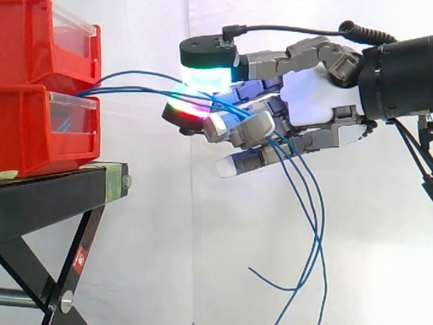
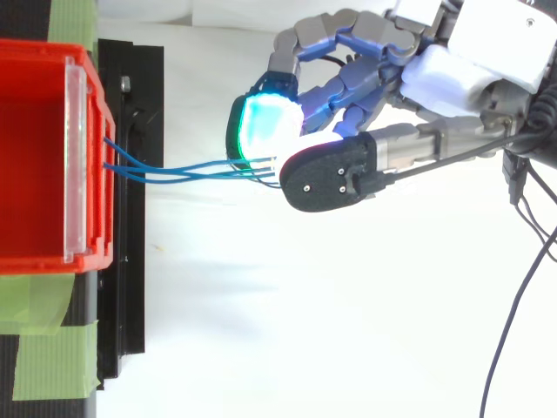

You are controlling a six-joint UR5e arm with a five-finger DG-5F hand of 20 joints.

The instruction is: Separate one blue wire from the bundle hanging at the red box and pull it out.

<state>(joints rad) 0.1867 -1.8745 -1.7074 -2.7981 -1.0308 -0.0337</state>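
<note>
**Hand closed on blue wires by the red bin**

Side view: the wires leave the lower bin on the black stand, run toward 3 o'clock through curled fingers, then dangle toward 6 o'clock.

Top view: the wires stretch from the bin to the hand at 3 o'clock.

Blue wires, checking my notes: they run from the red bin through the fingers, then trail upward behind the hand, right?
No: past the fingers the blue wires hang downward below the hand, as the side view shows.
</note>
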